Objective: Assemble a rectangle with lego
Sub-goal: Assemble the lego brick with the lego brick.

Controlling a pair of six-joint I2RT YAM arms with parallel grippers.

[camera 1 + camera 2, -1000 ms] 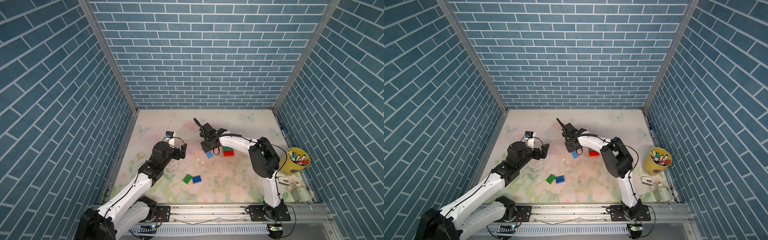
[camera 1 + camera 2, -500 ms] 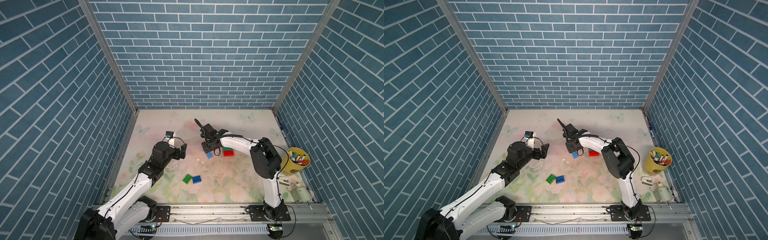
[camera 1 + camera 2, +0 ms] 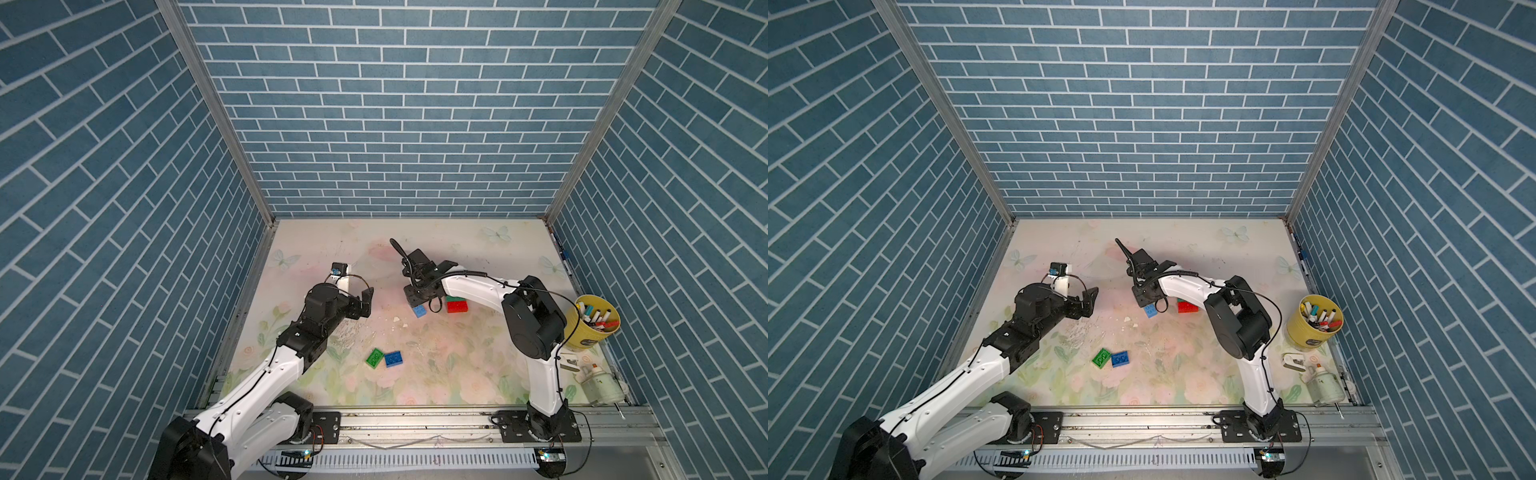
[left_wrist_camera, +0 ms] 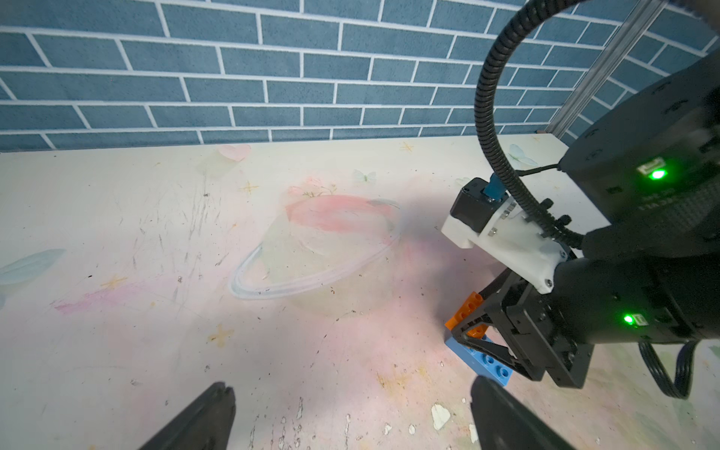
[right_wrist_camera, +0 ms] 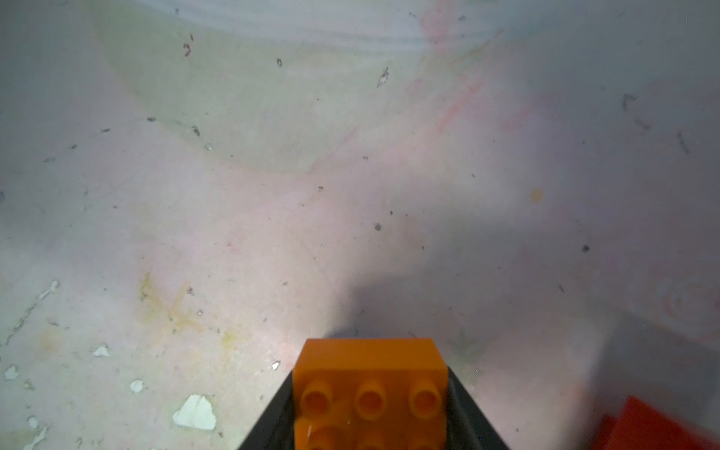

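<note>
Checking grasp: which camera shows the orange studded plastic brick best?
Right wrist: the orange studded plastic brick is close up, studs clear. Left wrist shows only its end beside the right gripper. In both top views that gripper hides it.

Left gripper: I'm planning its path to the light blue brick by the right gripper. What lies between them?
No bricks: only bare table with white flecks between left gripper and light blue brick, seen in the left wrist view.

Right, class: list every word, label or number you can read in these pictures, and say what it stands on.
Nothing can be read for certain.
Dark label on the yellow cup: too small.
Printing on the right arm's black housing: blurred.
Studs of the orange brick: no lettering shows.
</note>
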